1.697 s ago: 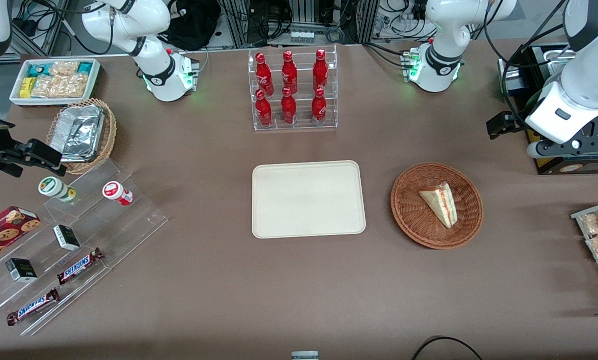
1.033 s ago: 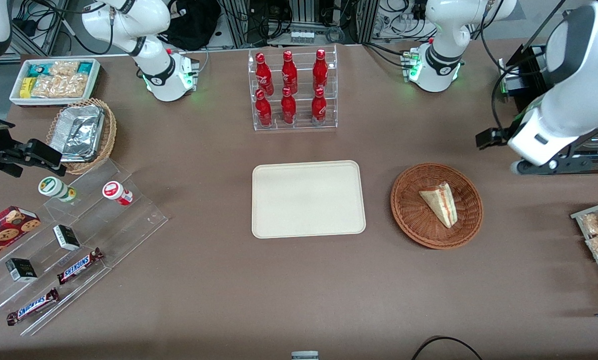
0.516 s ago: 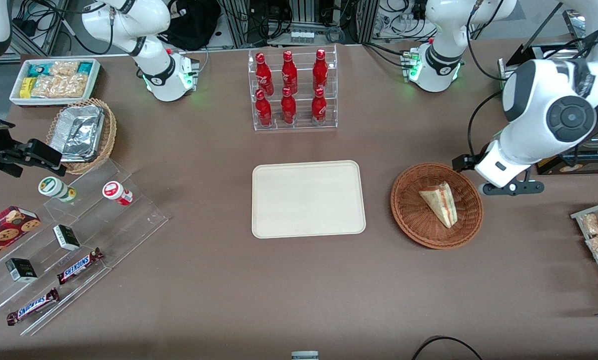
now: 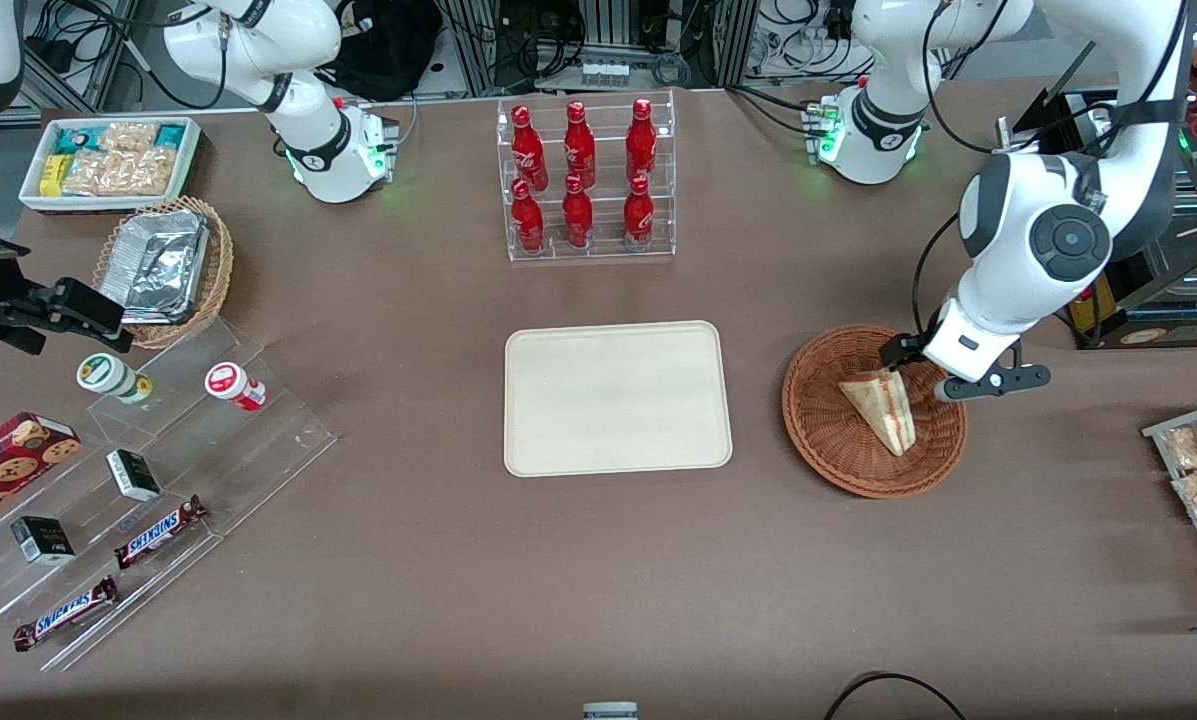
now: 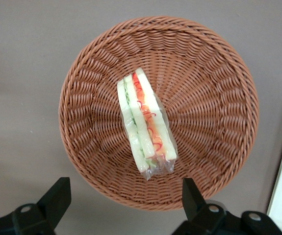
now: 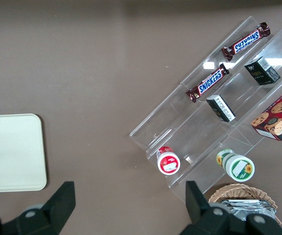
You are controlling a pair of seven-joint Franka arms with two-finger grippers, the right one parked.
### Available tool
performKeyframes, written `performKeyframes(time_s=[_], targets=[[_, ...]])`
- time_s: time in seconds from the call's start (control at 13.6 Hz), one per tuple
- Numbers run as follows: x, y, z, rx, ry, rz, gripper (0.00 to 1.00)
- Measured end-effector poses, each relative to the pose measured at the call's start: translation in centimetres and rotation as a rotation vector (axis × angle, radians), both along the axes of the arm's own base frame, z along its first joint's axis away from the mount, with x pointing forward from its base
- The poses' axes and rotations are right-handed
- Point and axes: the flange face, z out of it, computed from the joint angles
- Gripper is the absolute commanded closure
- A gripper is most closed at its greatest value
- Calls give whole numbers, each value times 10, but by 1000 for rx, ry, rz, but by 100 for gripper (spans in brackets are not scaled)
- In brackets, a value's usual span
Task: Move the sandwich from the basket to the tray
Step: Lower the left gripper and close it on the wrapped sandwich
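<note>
Hovering above the round reddish-brown woven wicker basket (image 4: 874, 411), the left arm's two-finger gripper (image 4: 946, 370) hung over the rim at about two o'clock from the basket's centre in the front view, clear of the weave, with its black fingers (image 5: 57, 196) spread wide apart and nothing between them. The small triangular wedge sandwich of pale white bread with red and green filling (image 4: 880, 405) lay inside the basket, a little toward the working arm's end of its bowl. The flat rectangular cream-coloured tray (image 4: 617, 398) sat bare, well apart at nine o'clock from the basket.

The step in hand looked to be the approach to the grasp. To do it well, the gripper would probably need to shift toward eight o'clock until the wedge sat centred between the fingers, then descend with the jaws straddling the two flat bread faces, across the thin dimension, not along the length. The wrist view showed the layered edge (image 5: 145, 122) facing up, so a light squeeze low on the bread should hold; too hard a grip would likely crush the soft wedge.

In the front view the sandwich's long axis ran from roughly eleven o'clock to five o'clock, the narrow tip pointing toward five, nearer the front camera, and the red stripe along the edge toward the working arm.
</note>
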Motion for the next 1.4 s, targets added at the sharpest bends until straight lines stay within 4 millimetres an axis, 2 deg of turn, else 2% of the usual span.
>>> performKeyframes(time_s=[0.22,0.44,0.66,0.96,1.25,1.33,1.4], targets=[[-3,-8,-6,6,-11,176,0],[-2,-21,-25,1,-25,323,0],[-1,-25,-42,1,-7,344,0],[1,-23,-54,-6,-7,352,0],[6,-20,-78,-18,-7,361,0],[6,-19,-83,-20,-6,363,7],[6,-18,-87,-21,-3,365,33]])
